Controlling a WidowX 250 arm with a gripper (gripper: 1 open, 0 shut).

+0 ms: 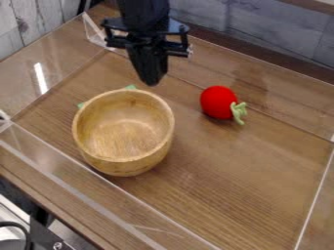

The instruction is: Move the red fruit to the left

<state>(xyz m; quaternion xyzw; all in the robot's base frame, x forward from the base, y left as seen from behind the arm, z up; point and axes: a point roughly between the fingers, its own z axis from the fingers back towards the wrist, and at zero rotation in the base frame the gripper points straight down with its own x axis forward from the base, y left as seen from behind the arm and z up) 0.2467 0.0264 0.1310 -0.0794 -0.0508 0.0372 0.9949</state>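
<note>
With the end effector (150, 76) closed on nothing, the red fruit (220, 101) to its right risked being left unmoved.

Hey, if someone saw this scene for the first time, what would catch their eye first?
Probably the small red toy fruit with its green leaf, alone on the wooden table right of centre. Next, the round wooden bowl at left, with the black gripper hanging just above its far rim, fingers shut and empty.
</note>
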